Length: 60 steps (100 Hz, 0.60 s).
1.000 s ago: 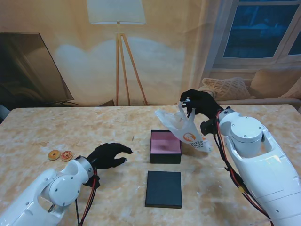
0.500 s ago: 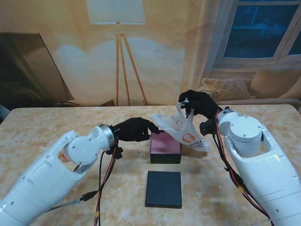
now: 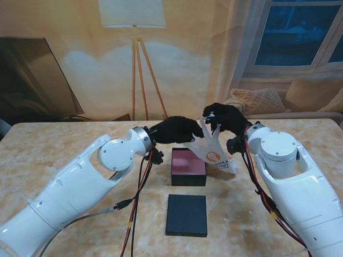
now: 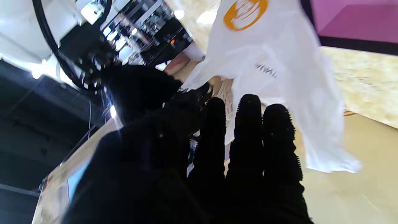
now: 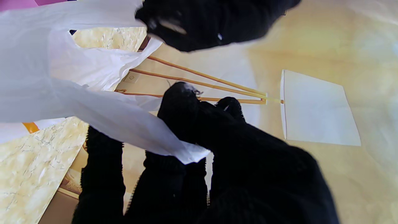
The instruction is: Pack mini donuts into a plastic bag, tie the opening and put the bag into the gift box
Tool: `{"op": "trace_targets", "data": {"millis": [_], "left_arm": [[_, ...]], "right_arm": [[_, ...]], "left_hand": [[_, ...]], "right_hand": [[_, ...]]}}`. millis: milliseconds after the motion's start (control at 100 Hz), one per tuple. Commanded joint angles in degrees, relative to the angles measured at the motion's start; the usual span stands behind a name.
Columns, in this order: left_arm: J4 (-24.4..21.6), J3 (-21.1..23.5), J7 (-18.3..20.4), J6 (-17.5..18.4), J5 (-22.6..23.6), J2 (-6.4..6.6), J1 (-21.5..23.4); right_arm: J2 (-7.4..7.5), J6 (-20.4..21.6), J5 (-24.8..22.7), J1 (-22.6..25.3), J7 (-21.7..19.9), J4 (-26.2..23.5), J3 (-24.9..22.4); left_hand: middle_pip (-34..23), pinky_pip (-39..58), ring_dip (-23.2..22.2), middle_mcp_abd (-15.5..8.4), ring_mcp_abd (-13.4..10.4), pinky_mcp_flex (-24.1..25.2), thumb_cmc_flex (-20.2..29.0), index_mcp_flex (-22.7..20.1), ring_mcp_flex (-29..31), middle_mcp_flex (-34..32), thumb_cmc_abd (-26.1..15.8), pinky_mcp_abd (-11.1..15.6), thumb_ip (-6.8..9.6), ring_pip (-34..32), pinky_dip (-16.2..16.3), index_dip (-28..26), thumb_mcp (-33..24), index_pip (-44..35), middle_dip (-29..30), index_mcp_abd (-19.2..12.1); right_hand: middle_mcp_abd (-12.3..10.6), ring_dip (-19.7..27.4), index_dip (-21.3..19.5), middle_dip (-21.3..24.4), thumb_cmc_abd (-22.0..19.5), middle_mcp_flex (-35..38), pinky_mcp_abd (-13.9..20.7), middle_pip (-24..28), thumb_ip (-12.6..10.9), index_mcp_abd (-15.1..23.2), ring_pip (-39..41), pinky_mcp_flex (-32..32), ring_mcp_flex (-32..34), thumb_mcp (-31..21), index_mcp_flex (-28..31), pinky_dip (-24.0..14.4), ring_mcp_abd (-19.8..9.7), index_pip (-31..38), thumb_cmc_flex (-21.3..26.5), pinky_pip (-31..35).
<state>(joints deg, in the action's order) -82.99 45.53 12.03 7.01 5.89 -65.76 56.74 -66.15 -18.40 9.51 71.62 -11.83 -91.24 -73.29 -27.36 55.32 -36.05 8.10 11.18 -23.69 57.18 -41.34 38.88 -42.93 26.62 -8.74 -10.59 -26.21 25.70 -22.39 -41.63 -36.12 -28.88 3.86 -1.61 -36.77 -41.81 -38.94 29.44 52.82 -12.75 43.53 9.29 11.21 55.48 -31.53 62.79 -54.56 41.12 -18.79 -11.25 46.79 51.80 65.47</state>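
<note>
A white plastic bag (image 3: 213,154) with an orange logo hangs in the air over the far right edge of the open gift box (image 3: 188,163), which has a pink inside. My right hand (image 3: 226,116) is shut on the bag's top handle, and a strip of the bag (image 5: 62,87) lies across its fingers (image 5: 186,112). My left hand (image 3: 177,130) has reached the bag's other top edge from the left. Its fingers (image 4: 245,140) lie straight alongside the bag (image 4: 273,62), and I cannot tell whether it grips. The mini donuts are hidden behind my left arm.
The box's dark lid (image 3: 186,214) lies flat on the marble table (image 3: 64,144), nearer to me than the box. My left forearm (image 3: 91,182) stretches across the left half of the table. A floor lamp (image 3: 134,21) stands behind the table's far edge.
My left arm has swung from the near left of the table up and to the right, bringing its hand to the bag's top. The right hand and bag have barely moved.
</note>
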Motion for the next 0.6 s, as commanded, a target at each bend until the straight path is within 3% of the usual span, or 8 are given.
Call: {"op": "trace_targets", "data": {"millis": [0,170,260,590], "left_arm": [[0.4,-0.4,0.3,0.4,0.8,-1.56,-1.2],[2.6,-1.6,-3.9,3.1,0.9,-3.1,-2.2],[3.6,-2.1,-4.3,2.9,0.1,-3.57,-2.7],[7.7,-3.5,-6.7,0.0,-2.0,-5.5,-3.5]], "right_arm": [[-0.49,-0.4,0.2,0.3,-0.6,-0.2,0.2],[-0.5,-0.7,0.3,0.4,-0.5,-0.4,0.1],[-0.5,-0.6,0.4,0.5,-0.5,-0.6,0.0],[-0.5,0.1,0.4,0.9,-0.2,-1.3,-0.6]], "left_hand": [[1.4,0.0,1.3,-2.4,-1.9,-0.1,2.4,-1.0,1.3,-2.3,1.9,2.8,-1.48,1.0,-1.2,1.5,1.4,-2.9,-1.5,-2.2],[2.6,-0.7,1.9,-3.7,-1.8,0.4,3.4,-2.7,1.2,-5.8,3.1,2.4,-2.07,1.7,-1.6,2.9,2.0,-7.6,-3.2,-3.4],[3.8,-0.9,2.0,-3.8,-2.1,0.2,3.3,-2.5,1.6,-6.9,3.4,2.9,-2.53,1.6,-1.8,4.5,1.1,-10.0,-4.3,-3.3],[4.0,0.2,1.3,-1.0,1.1,0.0,3.9,-3.2,3.0,-8.4,0.0,-0.8,-1.64,0.5,-1.1,3.5,3.7,-10.9,-5.6,-0.3]], "right_hand": [[-3.1,0.8,0.6,0.0,-2.7,0.8,0.5,1.4,-0.9,0.1,0.3,0.0,-0.1,-1.9,-0.3,-0.7,-2.0,-0.2,4.0,-0.1],[-3.0,0.7,0.7,0.0,-2.7,0.9,0.5,1.5,-0.9,0.2,0.5,0.0,0.0,-1.8,-0.3,-0.8,-2.1,-0.3,4.0,0.0],[-3.0,0.7,0.7,0.0,-2.7,0.9,0.5,1.5,-0.9,0.2,0.6,-0.1,0.0,-1.7,-0.3,-0.8,-2.1,-0.2,4.0,0.1],[-3.5,0.5,0.6,-0.7,-2.8,0.7,0.2,2.3,-1.0,0.5,1.5,0.2,-0.1,-1.8,-0.6,-0.9,-2.6,0.2,3.9,0.0]]}}
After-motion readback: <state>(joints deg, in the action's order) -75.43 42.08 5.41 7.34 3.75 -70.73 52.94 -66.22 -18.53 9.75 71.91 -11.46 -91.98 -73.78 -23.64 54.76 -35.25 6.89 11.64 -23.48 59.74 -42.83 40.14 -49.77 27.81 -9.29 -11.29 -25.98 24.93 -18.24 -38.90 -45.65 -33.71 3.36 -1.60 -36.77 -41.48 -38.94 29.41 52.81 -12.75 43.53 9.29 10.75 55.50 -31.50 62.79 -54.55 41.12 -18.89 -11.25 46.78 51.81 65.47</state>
